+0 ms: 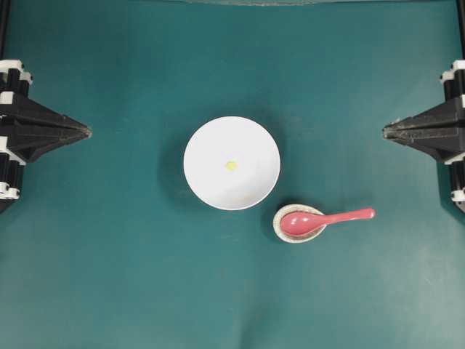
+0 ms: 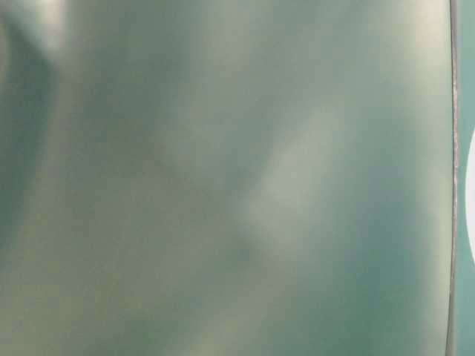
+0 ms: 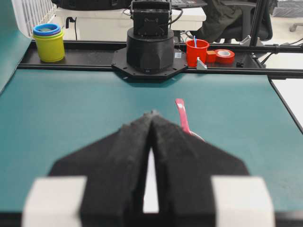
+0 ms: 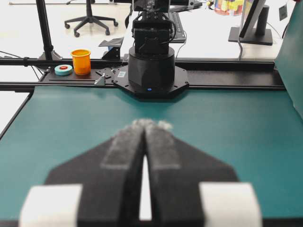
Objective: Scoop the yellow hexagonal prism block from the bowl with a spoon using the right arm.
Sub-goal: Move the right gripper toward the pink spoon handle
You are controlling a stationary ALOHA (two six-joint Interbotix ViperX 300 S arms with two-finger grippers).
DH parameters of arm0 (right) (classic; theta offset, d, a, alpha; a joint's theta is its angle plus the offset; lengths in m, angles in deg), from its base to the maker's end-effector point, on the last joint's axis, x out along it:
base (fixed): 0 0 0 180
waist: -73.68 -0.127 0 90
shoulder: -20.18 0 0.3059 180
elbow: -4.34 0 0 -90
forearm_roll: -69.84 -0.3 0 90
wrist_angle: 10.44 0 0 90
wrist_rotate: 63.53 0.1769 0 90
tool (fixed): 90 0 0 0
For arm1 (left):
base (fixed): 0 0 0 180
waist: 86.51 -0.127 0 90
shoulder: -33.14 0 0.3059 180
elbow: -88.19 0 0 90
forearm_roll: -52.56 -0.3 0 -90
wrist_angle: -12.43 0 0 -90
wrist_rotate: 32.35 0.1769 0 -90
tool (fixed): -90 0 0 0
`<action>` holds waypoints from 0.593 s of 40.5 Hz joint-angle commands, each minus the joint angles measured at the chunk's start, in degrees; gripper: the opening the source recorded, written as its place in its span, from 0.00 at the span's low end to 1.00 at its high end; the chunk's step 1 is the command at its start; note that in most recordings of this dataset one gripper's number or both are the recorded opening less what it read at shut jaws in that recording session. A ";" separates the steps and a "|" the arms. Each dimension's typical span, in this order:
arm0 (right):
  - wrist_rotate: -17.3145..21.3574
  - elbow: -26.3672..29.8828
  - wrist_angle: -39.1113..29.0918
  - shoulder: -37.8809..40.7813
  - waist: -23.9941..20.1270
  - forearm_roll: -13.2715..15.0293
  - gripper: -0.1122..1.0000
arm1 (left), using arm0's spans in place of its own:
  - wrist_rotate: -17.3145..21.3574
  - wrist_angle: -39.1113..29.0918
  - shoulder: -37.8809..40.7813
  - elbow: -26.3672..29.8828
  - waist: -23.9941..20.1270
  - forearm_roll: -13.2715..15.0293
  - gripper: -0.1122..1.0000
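Observation:
The white bowl point(image 1: 211, 185) sits in the middle of the teal table with the tiny yellow hexagonal prism block point(image 1: 231, 166) inside it. Just right of and below the bowl, the pink-red spoon point(image 1: 320, 219) rests with its scoop in a small speckled dish point(image 1: 280, 229), handle pointing right; its handle point(image 3: 181, 116) also shows past the left fingers. My right gripper point(image 1: 384, 131) is shut and empty at the right edge, far from the spoon; its tips point(image 4: 151, 124) meet. My left gripper point(image 1: 89, 132) is shut and empty at the left edge, tips together point(image 3: 152, 113).
Each wrist view shows the opposite arm's black base point(image 3: 149, 49) point(image 4: 151, 66) across the table. Off the table stand yellow and blue stacked cups point(image 3: 49, 41), a red cup point(image 3: 197, 51), tape rolls and an orange cup point(image 4: 81, 61). The table-level view is a blur of teal.

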 commanded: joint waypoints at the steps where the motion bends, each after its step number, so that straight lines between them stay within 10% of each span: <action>1: -0.26 0.79 -0.09 0.79 -0.09 0.00 0.09 | 0.00 -1.05 0.62 1.23 -0.18 -0.44 0.09; 16: 0.35 1.23 -2.20 1.14 -0.09 0.00 0.10 | -0.09 -1.67 0.53 1.58 -0.18 -0.44 0.09; 24: 0.44 1.23 -2.55 1.23 -0.09 -0.09 0.32 | -0.09 -1.67 0.62 1.58 -0.26 -0.35 0.09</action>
